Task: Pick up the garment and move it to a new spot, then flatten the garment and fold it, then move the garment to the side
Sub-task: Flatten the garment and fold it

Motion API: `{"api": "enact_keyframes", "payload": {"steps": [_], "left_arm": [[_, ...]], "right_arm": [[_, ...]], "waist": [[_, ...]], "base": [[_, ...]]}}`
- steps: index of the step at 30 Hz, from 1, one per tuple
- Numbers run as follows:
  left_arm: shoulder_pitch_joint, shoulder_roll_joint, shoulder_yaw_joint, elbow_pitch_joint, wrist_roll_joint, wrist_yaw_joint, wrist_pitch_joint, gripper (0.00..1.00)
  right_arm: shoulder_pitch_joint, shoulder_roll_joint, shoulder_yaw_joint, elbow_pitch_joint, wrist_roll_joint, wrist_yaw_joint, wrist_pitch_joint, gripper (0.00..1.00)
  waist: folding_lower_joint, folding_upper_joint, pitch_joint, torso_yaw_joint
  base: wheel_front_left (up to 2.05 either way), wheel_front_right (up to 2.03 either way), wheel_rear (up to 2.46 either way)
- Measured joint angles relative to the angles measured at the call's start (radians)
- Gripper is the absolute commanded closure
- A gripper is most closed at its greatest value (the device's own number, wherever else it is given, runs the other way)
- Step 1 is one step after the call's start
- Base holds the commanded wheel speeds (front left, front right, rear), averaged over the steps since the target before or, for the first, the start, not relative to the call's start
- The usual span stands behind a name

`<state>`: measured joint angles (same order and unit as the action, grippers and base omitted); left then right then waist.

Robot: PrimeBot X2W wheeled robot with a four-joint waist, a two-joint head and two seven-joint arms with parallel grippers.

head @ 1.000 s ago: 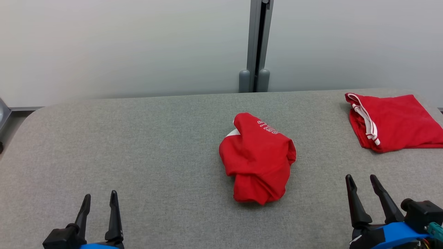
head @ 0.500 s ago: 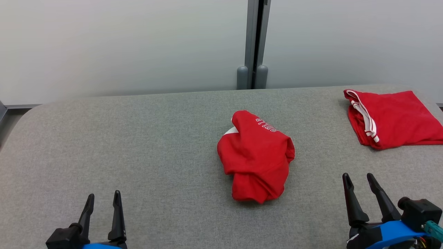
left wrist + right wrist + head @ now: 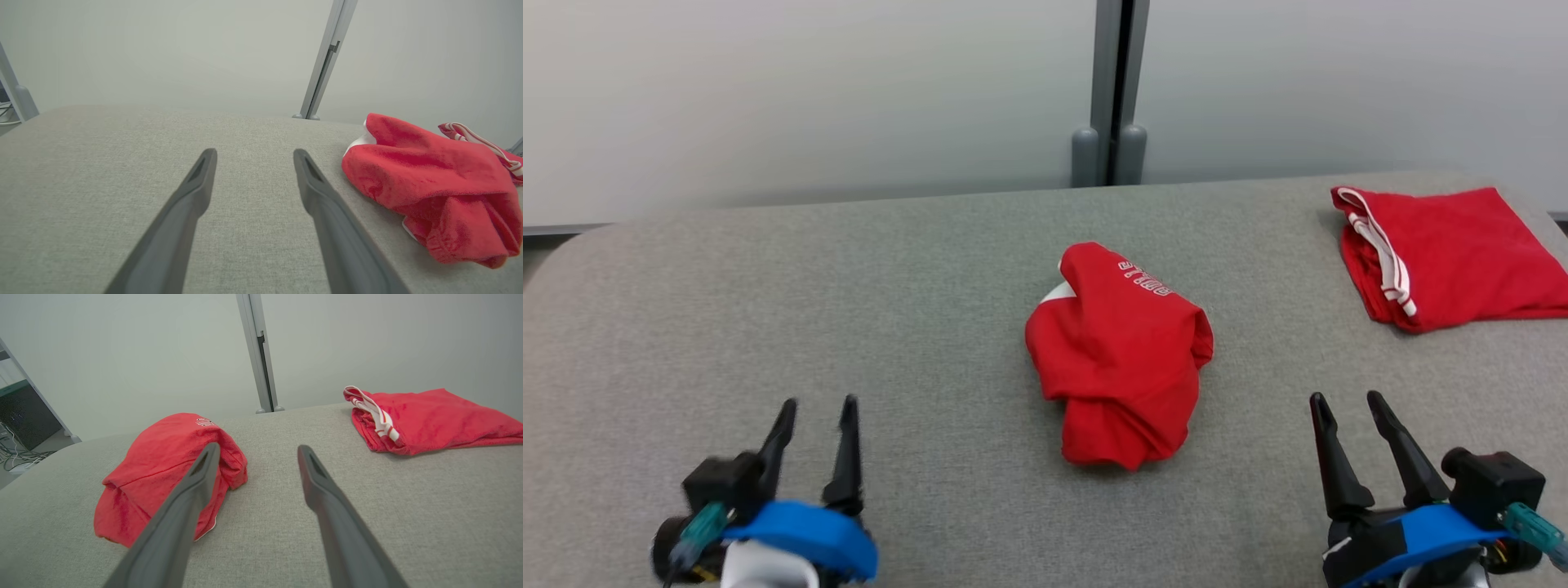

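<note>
The left pincer (image 3: pixel 818 404) and the right pincer (image 3: pixel 1344 398) both stand with fingers spread and nothing between them. They sit low at the near edge of the head view, one on each side. The crumpled red garment (image 3: pixel 1119 351) lies in a heap at the middle of the grey fabric worktop (image 3: pixel 890 310), ahead of the two pincers and between them, touching neither. White lettering shows on its far fold (too small to read). In the right wrist view, the finger at that view's left crosses in front of the heap. Well apart, at the far right corner, a folded red garment (image 3: pixel 1445 253) with white trim lies flat. Behind the worktop stand a grey post (image 3: pixel 1111 82) and a pale wall (image 3: pixel 768 98).
</note>
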<state>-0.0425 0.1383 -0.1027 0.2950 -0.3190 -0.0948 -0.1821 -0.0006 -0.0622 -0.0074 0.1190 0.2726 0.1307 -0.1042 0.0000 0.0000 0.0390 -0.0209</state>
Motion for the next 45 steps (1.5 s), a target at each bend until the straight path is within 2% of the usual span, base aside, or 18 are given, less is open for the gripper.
{"api": "enact_keyframes", "payload": {"steps": [1, 2, 3, 7, 13, 22, 27, 28, 29, 30, 35, 39, 45], "left_arm": [[-0.044, -0.015, -0.025, 0.014, -0.004, -0.003, 0.055, 0.0], [-0.044, -0.015, -0.025, 0.014, -0.004, -0.003, 0.055, 0.0], [-0.093, -0.031, -0.054, 0.034, -0.021, -0.008, 0.117, 0.0], [-0.172, -0.044, -0.107, 0.08, -0.033, -0.014, 0.225, 0.0], [-0.292, -0.078, -0.14, 0.161, -0.164, -0.021, 0.353, 0.0], [-0.346, -0.084, -0.139, 0.261, -0.249, 0.012, 0.44, 0.0], [-0.346, -0.086, -0.14, 0.293, -0.293, 0.028, 0.505, 0.0], [-0.347, -0.086, -0.145, 0.291, -0.297, 0.027, 0.506, 0.09], [-0.347, -0.086, -0.15, 0.285, -0.297, 0.026, 0.498, 0.31], [-0.348, -0.087, -0.149, 0.279, -0.297, 0.027, 0.479, 1.0], [-0.363, -0.085, -0.152, 0.247, -0.257, 0.038, 0.342, 1.0], [-0.418, -0.071, -0.165, 0.201, -0.181, 0.041, 0.181, 1.0], [-0.521, -0.056, -0.274, 0.142, -0.066, -0.006, 0.034, 1.0]], "right_arm": [[-0.011, -0.002, 0.01, 0.001, 0.001, 0.0, 0.0, 0.0], [-0.011, -0.002, 0.01, 0.001, 0.001, 0.0, 0.0, 0.0], [-0.025, -0.003, 0.026, 0.002, 0.002, 0.0, 0.001, 0.0], [-0.046, -0.007, 0.045, 0.008, 0.003, 0.0, 0.002, 0.0], [-0.081, -0.004, 0.107, 0.035, 0.014, 0.0, -0.011, 0.0], [-0.119, 0.0, 0.163, 0.073, 0.029, 0.0, -0.036, 0.0], [-0.12, 0.0, 0.16, 0.089, 0.033, 0.0, -0.054, 0.0], [-0.119, -0.002, 0.158, 0.091, 0.033, 0.0, -0.056, 0.0], [-0.119, -0.003, 0.155, 0.092, 0.033, 0.0, -0.057, 0.0], [-0.119, -0.004, 0.153, 0.093, 0.034, 0.0, -0.06, 0.0], [-0.118, -0.008, 0.133, 0.096, 0.034, 0.0, -0.066, 0.0], [-0.118, -0.008, 0.127, 0.095, 0.034, 0.0, -0.069, 0.0], [-0.115, -0.007, 0.126, 0.093, 0.031, 0.0, -0.068, 0.0]], "waist": [[0.0, 0.0, 0.014, -0.011], [0.0, 0.0, 0.014, -0.011], [0.0, 0.0, 0.03, -0.027], [0.0002, 0.0001, 0.053, -0.058], [0.0001, 0.0001, 0.097, -0.144], [0.0001, 0.0001, 0.124, -0.257], [0.0, 0.0002, 0.123, -0.298], [0.0, 0.0001, 0.123, -0.301], [0.0, 0.0001, 0.124, -0.302], [-0.0001, 0.0001, 0.124, -0.303], [-0.0001, 0.0001, 0.115, -0.287], [0.0, 0.0001, 0.104, -0.262], [0.0, 0.0001, 0.089, -0.225]], "base": [[0.0, 0.0, 0.0], [0.0, 0.0, 0.0], [0.0, 0.0, 0.0], [0.0, 0.0, 0.0], [0.0, 0.0, 0.0], [0.0, 0.0, 0.0], [0.0, 0.0, 0.0], [0.0, 0.0, 0.0], [0.0, 0.0, 0.0], [0.0, 0.0, 0.0], [0.0, 0.0, 0.0], [0.0, 0.0, 0.0], [0.0, 0.0, 0.0]]}}
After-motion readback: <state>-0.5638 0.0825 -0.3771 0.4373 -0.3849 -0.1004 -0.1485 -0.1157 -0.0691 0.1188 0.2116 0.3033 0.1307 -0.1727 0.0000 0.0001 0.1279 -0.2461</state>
